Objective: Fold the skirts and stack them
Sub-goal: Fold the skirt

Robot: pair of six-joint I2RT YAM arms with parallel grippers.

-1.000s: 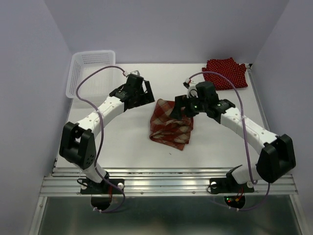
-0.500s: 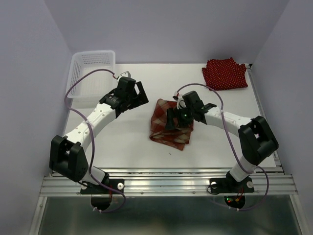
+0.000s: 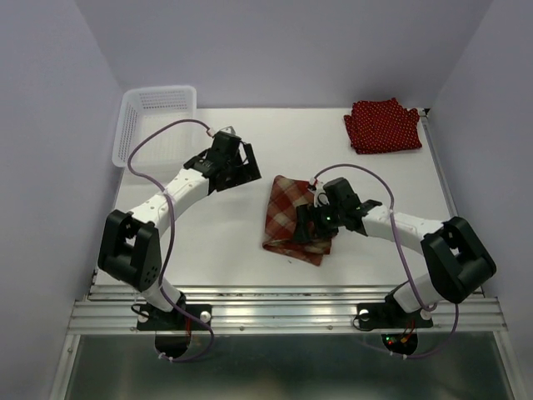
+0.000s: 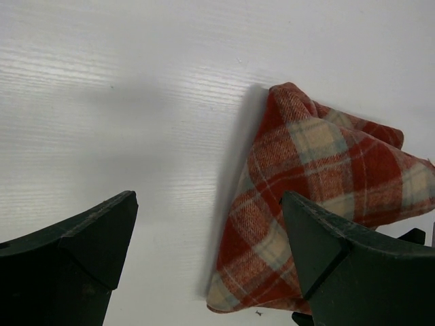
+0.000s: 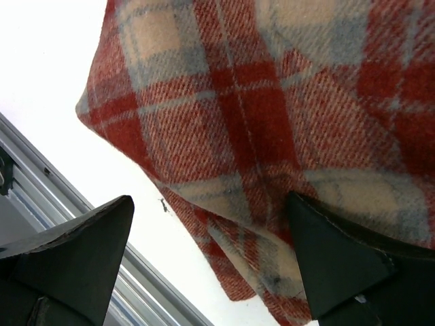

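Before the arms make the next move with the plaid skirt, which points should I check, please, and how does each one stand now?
1. Is the right hand open: ok, jaws wide above the plaid skirt.
2. Is the left hand open: ok, empty, left of that skirt.
3. Is the fold tidy: not ok, a lower layer sticks out at the near corner.
4. Is the dotted skirt free: ok, in the far right corner, nothing on it.
5. Is either hand touching cloth: cannot tell.
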